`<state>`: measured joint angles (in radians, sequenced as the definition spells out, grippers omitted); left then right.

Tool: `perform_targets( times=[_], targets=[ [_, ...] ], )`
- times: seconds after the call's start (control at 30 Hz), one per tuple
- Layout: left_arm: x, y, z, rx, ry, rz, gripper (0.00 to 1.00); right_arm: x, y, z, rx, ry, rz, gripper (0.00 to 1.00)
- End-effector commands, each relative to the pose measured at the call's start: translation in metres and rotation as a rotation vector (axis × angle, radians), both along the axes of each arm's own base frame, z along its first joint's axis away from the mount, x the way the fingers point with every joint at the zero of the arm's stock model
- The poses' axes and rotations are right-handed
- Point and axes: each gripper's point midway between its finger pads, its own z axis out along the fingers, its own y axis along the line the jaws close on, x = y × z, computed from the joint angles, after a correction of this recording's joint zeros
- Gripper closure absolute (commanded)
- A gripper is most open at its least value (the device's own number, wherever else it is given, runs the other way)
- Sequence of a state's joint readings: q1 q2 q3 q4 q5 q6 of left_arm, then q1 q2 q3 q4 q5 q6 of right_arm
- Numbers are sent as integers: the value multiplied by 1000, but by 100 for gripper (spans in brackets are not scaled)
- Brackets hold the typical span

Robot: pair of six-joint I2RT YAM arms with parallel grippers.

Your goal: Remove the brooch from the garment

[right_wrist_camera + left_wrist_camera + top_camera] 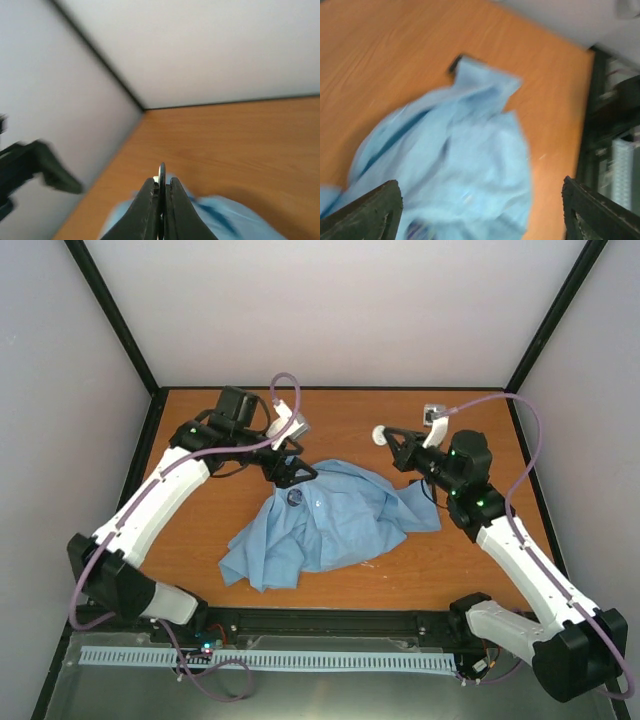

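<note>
1. Step in hand: the brooch (296,497) shows as a small dark disc on the shirt (340,525), at its far-left edge. I judge it not yet off.
2. The left gripper (290,472) hangs high over the shirt. Its fingers are spread wide in the wrist view, with cloth, the brooch and bare table below.
3. The right gripper (388,438) is raised off the shirt's far-right side, fingers pressed together on a thin pale disc (161,170). I cannot tell whether it belongs to the brooch.
4. Next move (judgement): the left gripper lowers and closes on the brooch alone. The thin cloth will likely lift with it, so the shirt needs holding down, and the right gripper is occupied.
5. Room: there is bare table (350,410) beyond and left of the shirt. The right arm's wrist crowds the shirt's right corner. A side wall (60,390) flanks the table.
</note>
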<state>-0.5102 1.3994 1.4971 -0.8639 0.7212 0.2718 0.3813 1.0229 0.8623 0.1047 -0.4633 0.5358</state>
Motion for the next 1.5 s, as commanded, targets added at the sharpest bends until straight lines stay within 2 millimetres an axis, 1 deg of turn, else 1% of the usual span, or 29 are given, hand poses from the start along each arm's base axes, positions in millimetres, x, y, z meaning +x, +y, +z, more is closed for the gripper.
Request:
perform_targets(
  times=[0.0,0.03,0.1,0.17,0.23,0.33,0.37,0.43,0.5,0.6,0.63,0.67,0.73,0.8,0.87,0.9,1.07,1.17,1.23,1.33,1.47],
  targets=[
    [27,51,-83,254,58,120,11,35,-93,-94,-243,227,-502,97],
    [26,56,-92,279,60,123,7,37,-110,-109,-276,255,-583,97],
    [19,64,-106,309,66,125,1,37,-135,-138,-336,317,-686,97],
    [13,68,-117,327,74,124,1,38,-151,-163,-362,388,-746,97],
    [9,74,-133,355,96,136,2,38,-155,-180,-390,426,-765,97],
    [6,81,-148,390,108,159,6,39,-160,-195,-428,455,-784,97],
    [7,84,-153,404,101,174,9,40,-169,-198,-429,466,-812,97],
    [14,94,-162,448,65,223,13,41,-175,-202,-425,468,-823,97],
    [20,102,-170,488,35,258,14,41,-180,-206,-430,469,-834,97],
    [18,105,-178,491,49,267,16,45,-185,-210,-440,478,-840,97],
    [16,105,-182,489,61,262,20,46,-186,-212,-446,479,-841,97],
    [14,105,-188,491,73,261,26,48,-186,-213,-452,479,-841,97],
    [11,106,-197,493,90,259,48,52,-187,-218,-470,487,-845,97],
    [11,109,-204,499,94,268,73,56,-188,-223,-488,497,-844,97],
    [16,115,-205,504,92,293,93,59,-188,-227,-504,505,-841,97],
    [20,120,-202,505,83,310,98,60,-188,-231,-513,511,-840,97],
    [44,156,-178,532,-15,397,99,66,-187,-248,-541,541,-826,97],
    [49,173,-162,564,-99,422,99,68,-182,-258,-540,560,-801,97],
    [46,178,-157,569,-117,420,99,70,-179,-262,-543,569,-785,97],
    [39,181,-157,578,-108,412,99,73,-177,-266,-552,579,-772,97],
    [38,183,-154,572,-120,420,99,76,-175,-270,-575,586,-759,97]
  ],
)
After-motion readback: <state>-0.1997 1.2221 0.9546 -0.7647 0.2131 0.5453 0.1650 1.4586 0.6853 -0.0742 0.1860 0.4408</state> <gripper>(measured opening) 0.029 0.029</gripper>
